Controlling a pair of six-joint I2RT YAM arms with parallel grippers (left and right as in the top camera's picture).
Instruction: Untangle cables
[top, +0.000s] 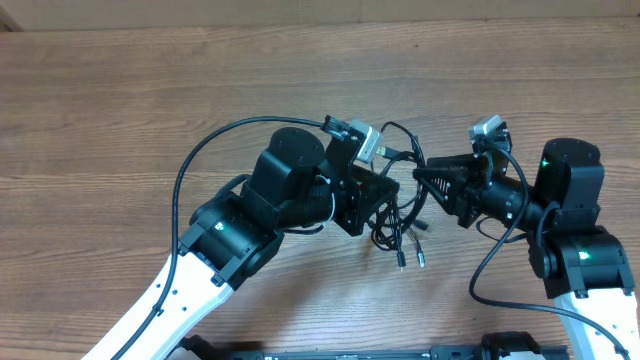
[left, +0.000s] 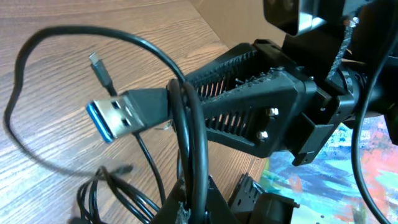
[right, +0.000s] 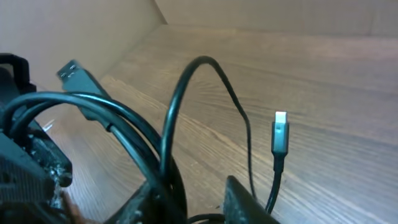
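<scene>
Several thin black cables hang in a tangled bunch between my two grippers above the wooden table. My left gripper is shut on two strands of cable, which rise between its fingertips. A USB plug with a blue insert sticks out to the left of these strands. My right gripper faces the left one closely; its ribbed finger sits right behind the plug. In the right wrist view its jaws stand apart, with cable loops lying against the left finger. A small silver-tipped plug hangs beside it.
The wooden table runs under both arms. Loose cable ends with small plugs dangle in the air above the wood, below the grippers. A thicker black arm cable arcs left of the left arm. A cardboard wall stands at the far edge.
</scene>
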